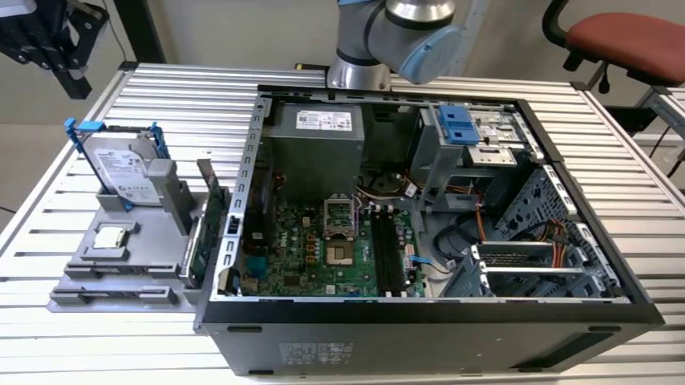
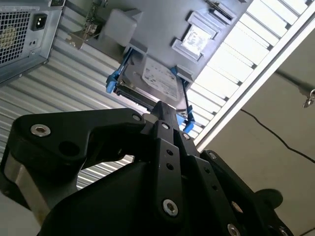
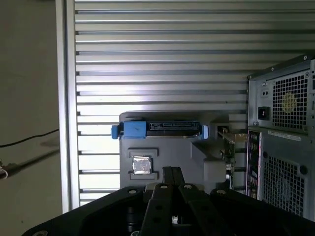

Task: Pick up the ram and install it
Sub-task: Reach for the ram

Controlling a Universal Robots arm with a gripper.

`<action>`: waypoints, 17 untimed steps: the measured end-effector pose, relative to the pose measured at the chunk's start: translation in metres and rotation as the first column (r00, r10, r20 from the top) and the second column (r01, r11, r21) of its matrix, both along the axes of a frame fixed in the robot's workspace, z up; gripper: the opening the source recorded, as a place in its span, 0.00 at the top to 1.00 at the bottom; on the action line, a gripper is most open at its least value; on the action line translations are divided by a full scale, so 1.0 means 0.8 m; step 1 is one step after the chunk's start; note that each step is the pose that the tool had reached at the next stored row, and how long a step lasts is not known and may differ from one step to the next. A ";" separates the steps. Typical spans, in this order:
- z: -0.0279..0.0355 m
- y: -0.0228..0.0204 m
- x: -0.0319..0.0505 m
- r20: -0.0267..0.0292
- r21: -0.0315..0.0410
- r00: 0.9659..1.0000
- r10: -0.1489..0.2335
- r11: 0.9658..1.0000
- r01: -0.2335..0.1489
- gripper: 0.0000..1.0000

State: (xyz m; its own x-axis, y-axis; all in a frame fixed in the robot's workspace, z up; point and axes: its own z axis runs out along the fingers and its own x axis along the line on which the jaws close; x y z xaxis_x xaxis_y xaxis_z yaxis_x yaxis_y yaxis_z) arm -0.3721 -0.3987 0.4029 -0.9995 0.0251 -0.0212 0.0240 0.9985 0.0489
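One arm (image 1: pixel 402 32) stands behind the open case (image 1: pixel 428 317) on the slatted surface (image 1: pixel 96 337). Its black hand (image 1: pixel 73 80) hangs up high at the exterior view's left, well apart from the case, over the surface near the far end of the grey holder (image 1: pixel 128 265). In both wrist views the hand (image 3: pixel 171 172) (image 2: pixel 165 110) looks down at that holder, and its fingers (image 3: pixel 166 178) are pressed together with nothing between them. A drive (image 1: pixel 118 172) in a blue frame stands on its edge in the holder. A small square chip (image 1: pixel 111 237) lies flat near it. On the side of the holder next to the case, thin boards stand on edge. The big green card (image 1: pixel 214 212) is one of them. The ram (image 1: pixel 196 258) seems to be the thin dark strips in the long low slots at the holder's near end. Inside the case, long black slots (image 1: pixel 387 249) sit on the green board (image 1: pixel 321 257), and the ram is not yet in them.
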 end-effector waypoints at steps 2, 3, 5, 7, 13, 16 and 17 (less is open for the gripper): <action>0.0000 0.0000 -0.001 0.000 0.000 1.000 0.000 1.000 0.000 1.00; 0.0000 0.0000 -0.001 0.000 0.000 1.000 0.000 1.000 0.000 1.00; 0.0000 0.0001 -0.001 0.000 0.000 1.000 0.000 1.000 0.000 1.00; 0.0000 -0.0001 -0.001 0.000 0.000 1.000 0.000 1.000 0.000 1.00; -0.0001 -0.0075 -0.002 0.000 0.000 1.000 0.000 1.000 0.000 1.00; -0.0001 -0.0127 -0.002 0.000 0.000 1.000 0.000 1.000 0.000 1.00; -0.0002 -0.0140 -0.002 0.000 0.000 1.000 0.000 1.000 0.000 1.00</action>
State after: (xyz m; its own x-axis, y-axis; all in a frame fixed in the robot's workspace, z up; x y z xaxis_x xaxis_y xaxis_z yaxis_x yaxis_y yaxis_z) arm -0.3734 -0.4099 0.4028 -0.9995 0.0251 -0.0212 0.0240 0.9985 0.0489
